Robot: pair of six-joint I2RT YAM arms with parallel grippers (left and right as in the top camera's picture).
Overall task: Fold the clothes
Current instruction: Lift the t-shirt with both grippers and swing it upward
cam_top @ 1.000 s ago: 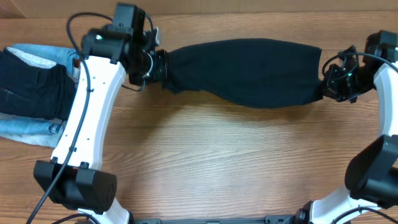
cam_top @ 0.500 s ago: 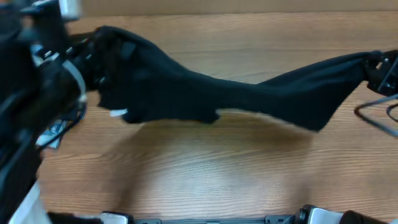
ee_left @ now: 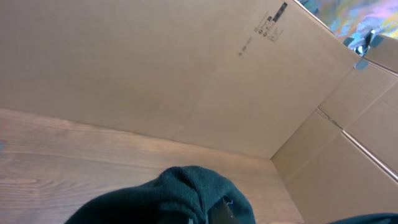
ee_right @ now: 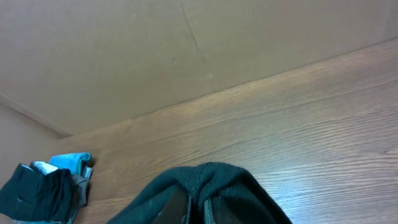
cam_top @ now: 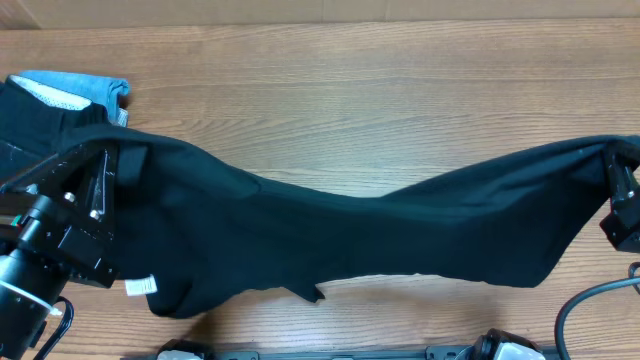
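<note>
The black T-shirt (cam_top: 370, 235) hangs stretched between both grippers above the wooden table, sagging in the middle, its white neck tag (cam_top: 141, 287) at the lower left. My left gripper (cam_top: 112, 168) is shut on the shirt's left end; in the left wrist view the fabric (ee_left: 180, 196) bunches over the fingers (ee_left: 200, 219). My right gripper (cam_top: 612, 172) is shut on the right end; in the right wrist view the cloth (ee_right: 214, 186) is pinched between the fingers (ee_right: 198, 211).
A pile with light-blue denim (cam_top: 75, 88) and a dark folded garment (cam_top: 30, 125) lies at the table's far left, also in the right wrist view (ee_right: 43, 190). Cardboard walls (ee_left: 186, 62) stand behind the table.
Both grippers have lifted the shirt off the table and carried it toward the near edge. It went from a flat band at the back to a spread, hanging sheet.
</note>
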